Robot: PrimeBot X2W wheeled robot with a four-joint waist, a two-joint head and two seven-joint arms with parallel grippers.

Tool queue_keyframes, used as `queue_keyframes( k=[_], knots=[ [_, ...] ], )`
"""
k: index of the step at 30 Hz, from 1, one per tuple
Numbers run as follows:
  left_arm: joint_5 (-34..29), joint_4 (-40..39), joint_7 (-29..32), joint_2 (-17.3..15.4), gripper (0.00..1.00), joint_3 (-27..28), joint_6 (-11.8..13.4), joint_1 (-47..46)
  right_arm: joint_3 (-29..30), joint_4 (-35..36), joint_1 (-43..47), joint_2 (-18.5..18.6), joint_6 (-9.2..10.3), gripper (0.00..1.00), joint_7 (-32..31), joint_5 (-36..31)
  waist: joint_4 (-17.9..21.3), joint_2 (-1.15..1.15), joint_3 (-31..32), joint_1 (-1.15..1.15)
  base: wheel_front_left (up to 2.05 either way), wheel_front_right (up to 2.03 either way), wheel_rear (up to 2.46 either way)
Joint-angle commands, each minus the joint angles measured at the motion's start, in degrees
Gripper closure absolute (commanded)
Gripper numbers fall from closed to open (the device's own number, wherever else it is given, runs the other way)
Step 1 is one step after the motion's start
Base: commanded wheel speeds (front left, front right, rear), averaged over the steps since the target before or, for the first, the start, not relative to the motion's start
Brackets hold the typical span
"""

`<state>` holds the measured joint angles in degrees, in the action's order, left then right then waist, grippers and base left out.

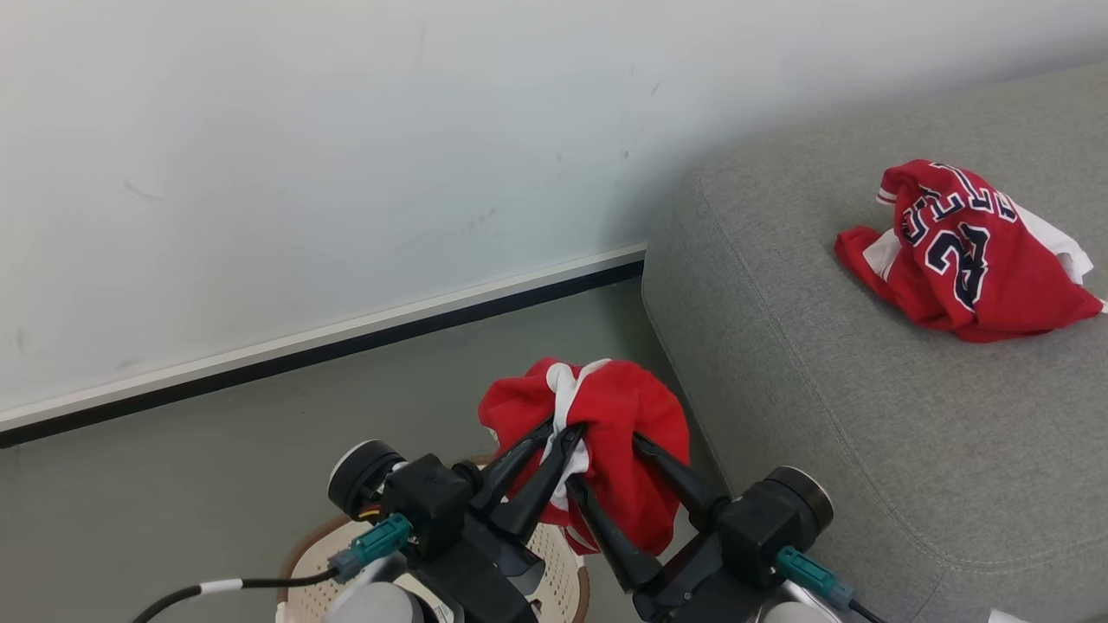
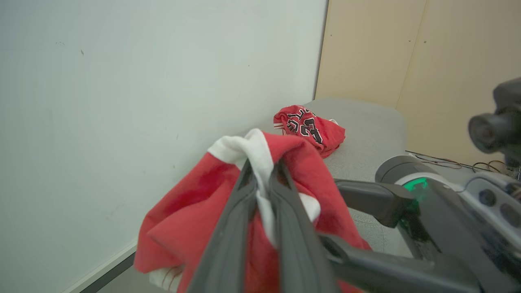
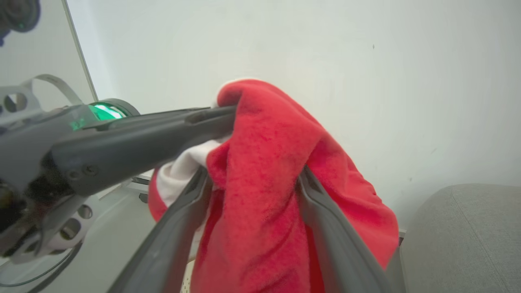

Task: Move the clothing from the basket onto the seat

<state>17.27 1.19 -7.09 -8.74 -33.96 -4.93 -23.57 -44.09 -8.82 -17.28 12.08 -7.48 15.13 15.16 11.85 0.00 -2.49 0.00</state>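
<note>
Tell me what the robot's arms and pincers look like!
The left pincer and right pincer each have two long dark fingers on a black block. Behind sit round black joints with silvery caps, teal plugs and a black cable with a white band. Forearms are pale grey.

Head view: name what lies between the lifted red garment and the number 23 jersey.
Bare fabric of the grey seat runs from the red garment to the jersey; nothing else lies there, as the head view shows.
</note>
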Motion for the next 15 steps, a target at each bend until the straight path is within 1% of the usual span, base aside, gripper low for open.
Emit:
queue_keyframes(
  k=[1,7,15],
  knots=[
    [-0.04,-0.37,0.19,-0.23,1.0,-0.2,-0.03,-0.29,-0.05,0.26,-0.19,-0.16,-0.04,1.0,0.03,-0.25,-0.13,0.0,-0.03,0.0,0.0,0.0,0.0],
    [0.17,0.4,0.1,-0.85,1.0,-0.64,-0.27,-0.4,-0.1,0.87,0.25,0.21,-0.04,1.0,0.03,0.05,-0.37,0.0,-0.11,0.0,0.0,0.0,0.0],
    [-0.43,1.73,-0.73,-1.15,1.0,-0.78,0.55,-0.62,0.27,1.5,1.03,0.6,-0.03,1.0,0.04,0.41,-0.6,0.0,0.05,0.0,0.0,0.0,0.0]
  ],
)
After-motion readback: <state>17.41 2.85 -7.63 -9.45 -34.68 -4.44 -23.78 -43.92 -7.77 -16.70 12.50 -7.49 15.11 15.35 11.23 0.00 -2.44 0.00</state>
